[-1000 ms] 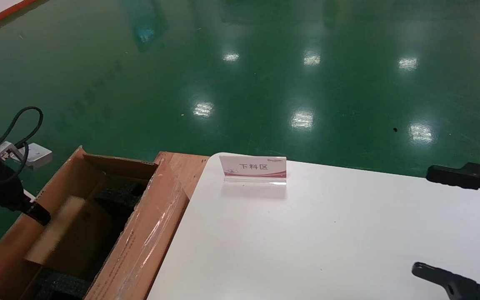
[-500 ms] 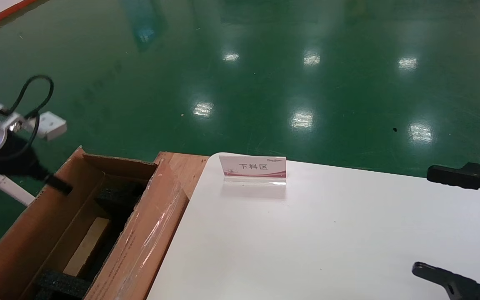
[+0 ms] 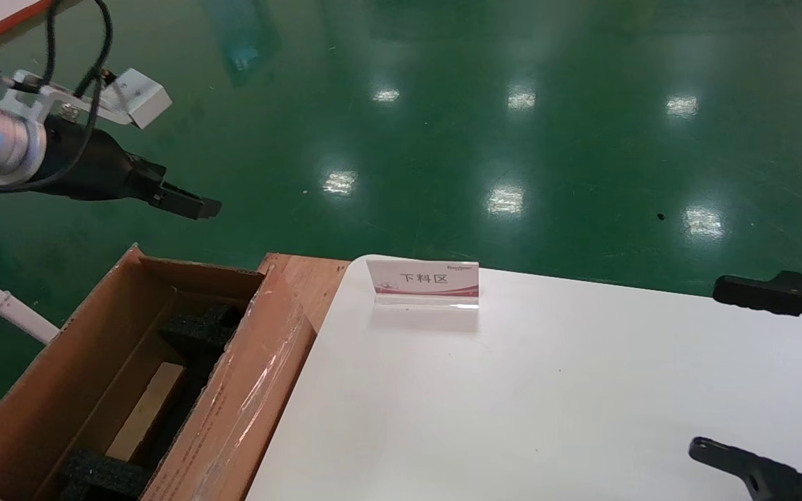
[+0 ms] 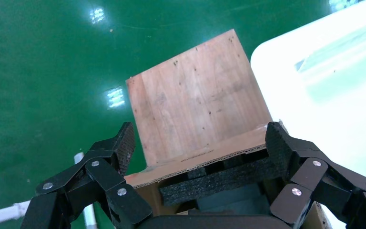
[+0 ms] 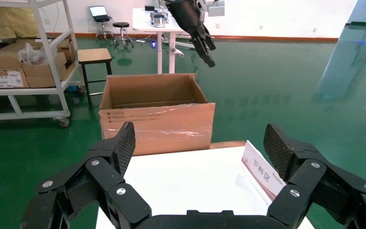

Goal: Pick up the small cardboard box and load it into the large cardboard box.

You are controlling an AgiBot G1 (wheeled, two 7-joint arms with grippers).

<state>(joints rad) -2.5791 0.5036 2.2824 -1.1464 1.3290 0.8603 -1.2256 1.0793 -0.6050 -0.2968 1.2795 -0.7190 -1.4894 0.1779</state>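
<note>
Small cardboard box (image 3: 145, 410) lies deep inside the large cardboard box (image 3: 46, 390), on edge along its length, with only a pale tan face showing between black foam blocks (image 3: 199, 328) at the far end and near end. The large cardboard box stands open at the left of the scene, its right flap covered in shiny clear tape (image 3: 262, 390), just beside the white table (image 3: 512, 403). Above and beyond the carton's far left corner, the left gripper (image 4: 200, 148) hangs in the air over the green floor (image 3: 443, 104), fingers spread wide and holding nothing. A wooden board (image 3: 303, 278) sits at the carton's far right corner, touching the table edge. On the table's far side stands a small sign (image 3: 423, 282). At the right, the right gripper (image 5: 198, 143) hovers over the table, its fingers spread apart and empty.
</note>
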